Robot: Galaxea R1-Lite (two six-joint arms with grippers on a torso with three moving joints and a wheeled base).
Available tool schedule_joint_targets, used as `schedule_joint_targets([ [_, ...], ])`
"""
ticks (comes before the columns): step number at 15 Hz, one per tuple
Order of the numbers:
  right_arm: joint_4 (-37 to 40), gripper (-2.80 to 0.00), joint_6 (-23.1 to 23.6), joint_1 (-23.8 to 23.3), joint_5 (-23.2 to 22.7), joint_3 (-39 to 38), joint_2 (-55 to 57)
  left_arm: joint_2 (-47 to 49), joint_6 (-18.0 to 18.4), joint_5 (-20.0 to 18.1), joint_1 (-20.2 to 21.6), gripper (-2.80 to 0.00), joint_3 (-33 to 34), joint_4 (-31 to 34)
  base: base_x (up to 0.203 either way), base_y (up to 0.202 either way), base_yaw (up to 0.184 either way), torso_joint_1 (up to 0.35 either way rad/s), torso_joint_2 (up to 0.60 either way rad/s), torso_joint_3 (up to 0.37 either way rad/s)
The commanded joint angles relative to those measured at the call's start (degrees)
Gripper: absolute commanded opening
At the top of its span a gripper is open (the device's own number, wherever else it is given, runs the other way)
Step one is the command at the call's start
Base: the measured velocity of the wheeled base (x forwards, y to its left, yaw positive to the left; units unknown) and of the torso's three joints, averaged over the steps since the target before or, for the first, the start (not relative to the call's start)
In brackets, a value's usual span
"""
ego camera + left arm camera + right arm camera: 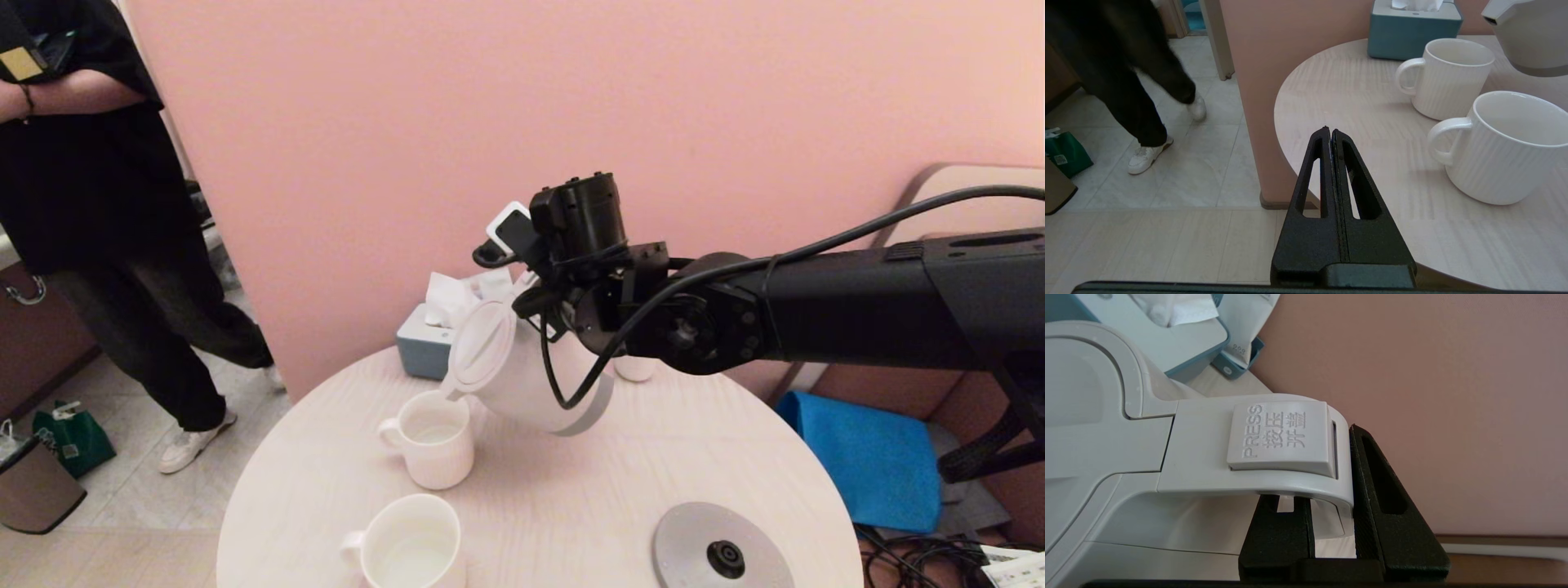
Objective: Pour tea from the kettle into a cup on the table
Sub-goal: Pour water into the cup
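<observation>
The right gripper [1331, 522] is clamped on the loop handle of the large white plastic electric kettle [522, 371], one finger inside the loop and one outside, just behind the lid-release button marked PRESS. The grasp sits clear of that button, so the flat round lid remains closed during tilting. The kettle is held above the round pale wood-grain desk [571, 490], tipped steeply with its small spout directly over the rim of the farther white ribbed ceramic mug [430, 438]. This attitude places the outlet over the mug opening for pouring. A shallow pool of clear liquid shows in the mug; no stream can be made out.

The left gripper [1331, 132] is pressed together on nothing and is parked beyond the desk edge, above the floor, clear of the pour.

A second white ribbed mug [412, 543] stands nearer the robot, apart from the first. The flat grey disc base [722, 551] lies on the near right of the desk, unoccupied. A teal tissue box [424, 347] stands behind the kettle. A person in black clothing [106, 212] stands on the floor to the left, well apart. Nothing lies between spout and mug.
</observation>
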State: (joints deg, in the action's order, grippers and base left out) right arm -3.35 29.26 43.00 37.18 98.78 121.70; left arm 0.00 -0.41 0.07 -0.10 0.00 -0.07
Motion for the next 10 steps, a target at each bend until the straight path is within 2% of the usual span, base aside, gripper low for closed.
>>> schedule_joint_targets([
  [1, -0.07, -2.8, 0.89, 0.16, 0.18, 0.25, 0.69, 0.0, -0.02, 0.01, 0.01, -2.8, 0.0, -0.01, 0.0, 0.0, 0.0, 0.0, 0.0, 0.0],
  [7, 0.08, -2.8, 3.48, 0.65, 0.26, 3.74, 2.86, 0.0, -0.02, 0.01, 0.01, -2.8, 0.0, -0.01, 0.0, 0.0, 0.0, 0.0, 0.0, 0.0],
  [10, 2.86, -2.8, 4.23, 1.12, 0.26, 5.55, 3.36, 0.08, -0.02, 0.01, 0.01, -2.8, 0.0, -0.01, 0.0, 0.0, 0.0, 0.0, 0.0, 0.0],
])
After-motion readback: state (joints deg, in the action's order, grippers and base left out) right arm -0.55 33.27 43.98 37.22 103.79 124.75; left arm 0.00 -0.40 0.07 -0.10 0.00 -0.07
